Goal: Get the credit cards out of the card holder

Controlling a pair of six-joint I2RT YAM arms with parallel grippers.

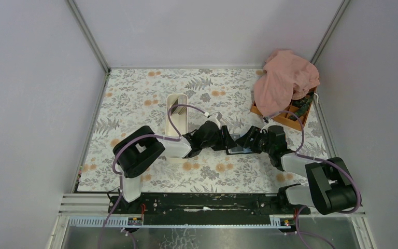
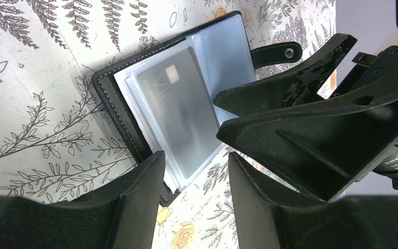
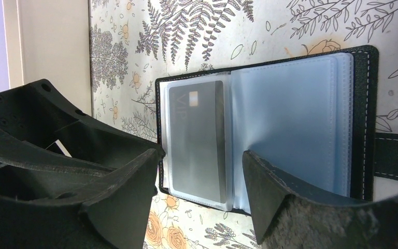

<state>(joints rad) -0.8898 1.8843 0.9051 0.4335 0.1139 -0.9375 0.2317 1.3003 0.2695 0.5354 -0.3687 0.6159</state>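
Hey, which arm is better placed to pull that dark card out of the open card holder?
Probably the right arm. The right tool is open, with the dark card lined up between its fingers. The left tool straddles a corner of the card holder, so it is better suited to steadying it.

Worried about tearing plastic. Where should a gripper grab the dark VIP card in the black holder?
Probably its chip-end short edge, sliding in level with the page: the dark grey VIP card lies flat inside a clear sleeve of the black card holder. Its open side is unclear.
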